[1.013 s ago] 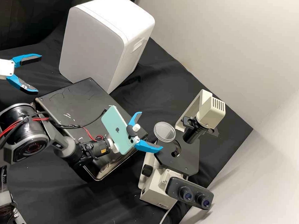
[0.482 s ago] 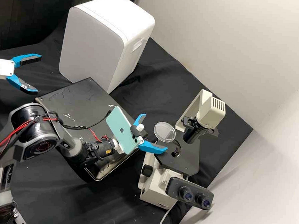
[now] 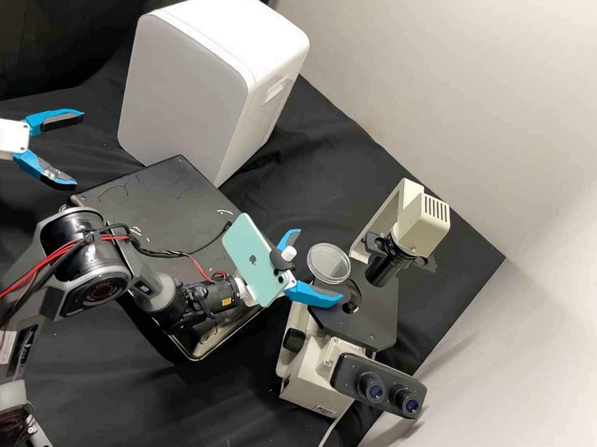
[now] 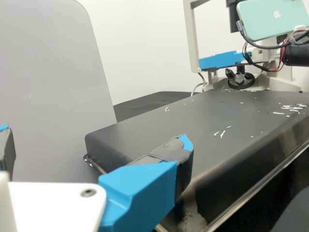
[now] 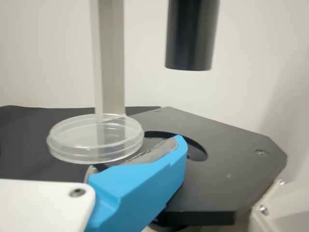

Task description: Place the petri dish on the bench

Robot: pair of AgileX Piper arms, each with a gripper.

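Over at the microscope (image 3: 317,378), seen from the high view, the petri dish (image 3: 329,262) lies flat on the black stage (image 3: 367,317), at the edge nearest the right hand (image 3: 318,264). That hand is level with the dish, spread wide with one finger on each side of the dish's near rim, and it grips nothing. I cannot tell whether either finger touches the glass. The left hand (image 3: 75,147) hangs well apart, beside the white box (image 3: 206,78), also wide open and empty. The bench (image 3: 328,165) under its black cloth is where the dish has to end up.

From the left wrist view, the left hand (image 4: 94,137) gapes at the corner of a black case (image 4: 231,125) with nothing between its fingers, and the microscope stands far off beyond the case.

From the right wrist view, the petri dish (image 5: 95,137) rests on the stage (image 5: 227,145), just beside the one blue finger (image 5: 145,176) and below the dark lens tube (image 5: 189,34). It looks clear and empty.

As I judge it, no part of the task is done yet, since the dish is neither gripped nor lifted. What remains is to close on the rim, raise the dish clear of the stage and the tube, carry it over the bench, set it down flat and let go
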